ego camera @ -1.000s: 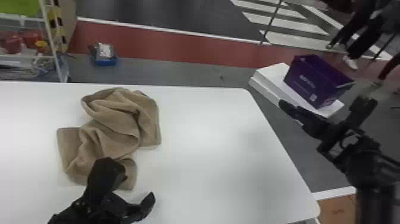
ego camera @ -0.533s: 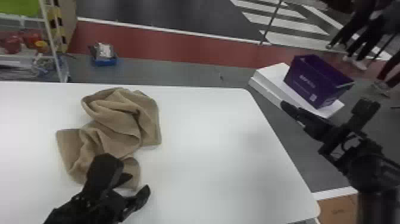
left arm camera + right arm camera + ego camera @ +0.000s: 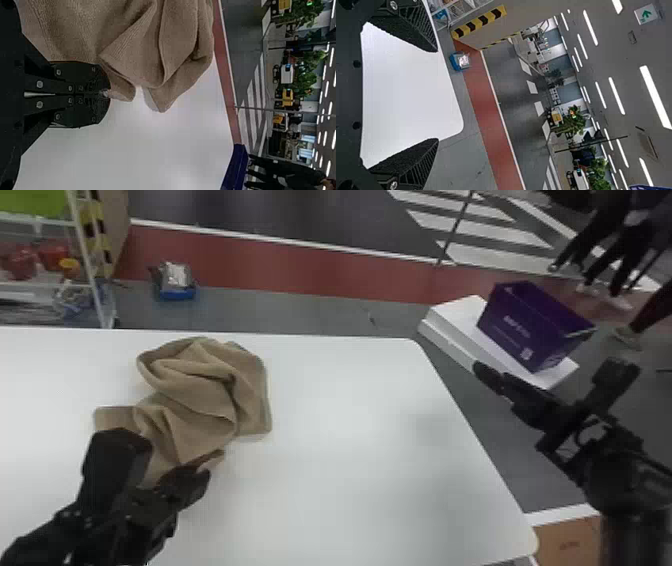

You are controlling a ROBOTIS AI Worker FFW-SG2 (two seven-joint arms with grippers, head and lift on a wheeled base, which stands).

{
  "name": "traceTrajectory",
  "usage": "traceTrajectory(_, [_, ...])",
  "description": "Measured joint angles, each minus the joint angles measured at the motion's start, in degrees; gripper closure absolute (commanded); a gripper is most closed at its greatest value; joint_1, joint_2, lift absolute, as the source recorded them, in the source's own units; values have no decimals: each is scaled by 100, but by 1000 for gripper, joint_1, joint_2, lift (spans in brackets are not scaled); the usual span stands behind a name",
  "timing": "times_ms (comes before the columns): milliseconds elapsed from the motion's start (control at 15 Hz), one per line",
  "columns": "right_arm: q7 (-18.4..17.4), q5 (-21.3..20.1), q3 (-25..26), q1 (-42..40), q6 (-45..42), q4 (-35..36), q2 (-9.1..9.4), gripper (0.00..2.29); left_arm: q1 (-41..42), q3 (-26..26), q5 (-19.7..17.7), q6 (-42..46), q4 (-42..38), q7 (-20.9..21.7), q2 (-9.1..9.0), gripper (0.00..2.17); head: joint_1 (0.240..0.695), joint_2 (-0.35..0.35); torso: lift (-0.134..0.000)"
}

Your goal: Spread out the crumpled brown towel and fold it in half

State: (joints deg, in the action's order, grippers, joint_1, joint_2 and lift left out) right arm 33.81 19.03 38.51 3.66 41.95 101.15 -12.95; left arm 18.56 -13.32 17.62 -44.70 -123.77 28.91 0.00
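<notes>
So we've got the crumpled brown cloth towel (image 3: 200, 405) bunched on the left part of the smooth white table (image 3: 350, 440), with our black flat-fingered left gripper (image 3: 106, 94) pinched on its near edge. The black flat-fingered right gripper (image 3: 437, 95) is wide apart and empty, off past the table's right side. Should be light and floppy, so we'd grab opposite corners. Can't tell how much cloth is nipped, and some corners are buried in folds.
</notes>
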Motion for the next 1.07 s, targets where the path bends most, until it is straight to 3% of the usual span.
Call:
traceTrajectory(333, [54,-49,9,-40,-39,-22,9,80,168,1119,-407,-726,-1167,482,0,1767,695,-350,-134])
traceTrajectory(533, [317,-352,-37,-75,-88,-25,4,80,175,2026,-798,-1212,-1611,876,0,1771,695,-342,-134])
traceTrajectory(867, [402,-1056,-478,-173,-417,-31,3,80,135,3623,-1530,-1751,-1904,1325,-1,1771,695,-226,-134])
traceTrajectory(1067, [1043,-1409,-881,-185,-798,-29,26,80,101,4223,-2007,-1978,-2129,1332,0,1771,695,-133,-134])
